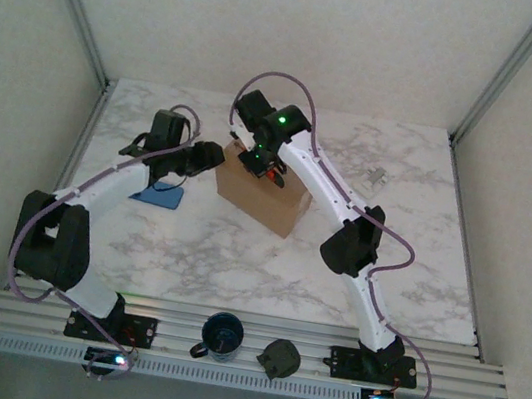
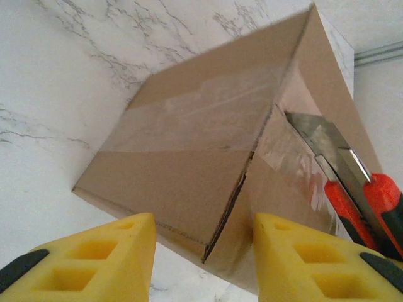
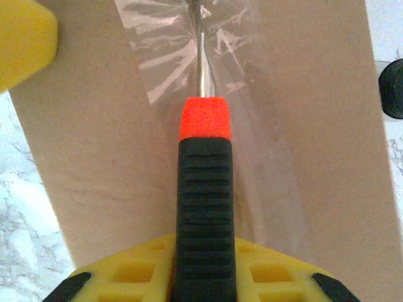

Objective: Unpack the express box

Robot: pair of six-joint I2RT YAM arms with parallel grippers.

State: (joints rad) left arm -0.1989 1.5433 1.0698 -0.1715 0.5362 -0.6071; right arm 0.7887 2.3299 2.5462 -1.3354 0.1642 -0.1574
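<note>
The express box (image 1: 268, 200), a plain brown carton taped shut along its top seam, lies at the middle of the table. My left gripper (image 1: 214, 157) is open at its left end. In the left wrist view the yellow fingers (image 2: 113, 251) straddle the box's near corner (image 2: 208, 251). My right gripper (image 1: 260, 158) hangs over the box top, shut on a utility knife (image 3: 204, 207) with a black and red handle. The knife's blade (image 3: 202, 60) points along the clear tape (image 3: 170, 56) over the seam. The blade (image 2: 315, 135) also shows at the box's top edge in the left wrist view.
A flat blue item (image 1: 157, 195) lies under the left arm. A dark cup (image 1: 222, 334) and a dark lumpy object (image 1: 279, 358) sit on the front rail. A small metal piece (image 1: 378, 175) lies at the back right. The left finger (image 3: 25, 38) shows beside the box.
</note>
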